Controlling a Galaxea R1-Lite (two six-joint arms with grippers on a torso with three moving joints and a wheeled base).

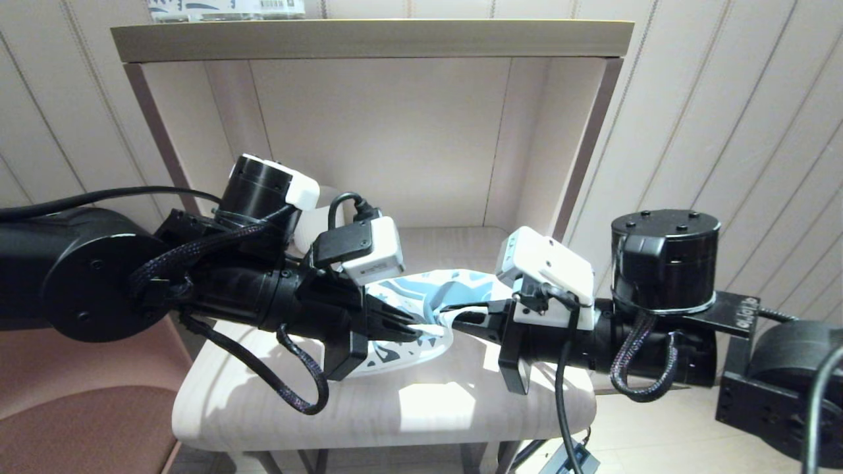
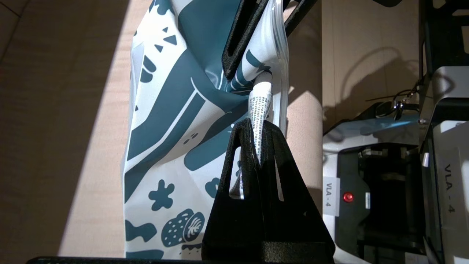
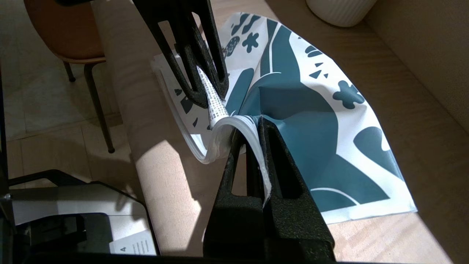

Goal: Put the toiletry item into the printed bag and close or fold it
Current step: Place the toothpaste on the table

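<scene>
printed bag [image 3: 293,121]: white, teal leaf-flower print | toiletry item [image 2: 259,110]: white, fine grey text

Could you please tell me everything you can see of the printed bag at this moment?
The printed bag is a white, glossy plastic pouch with dark teal leaf and flower shapes and a clear strip along its mouth edge. It lies crumpled on the pale wooden shelf surface, its mouth end lifted. The right gripper is shut on that edge, while the left gripper, shut on the toiletry item, pushes the white packet's tip into the bag's mouth.
</scene>
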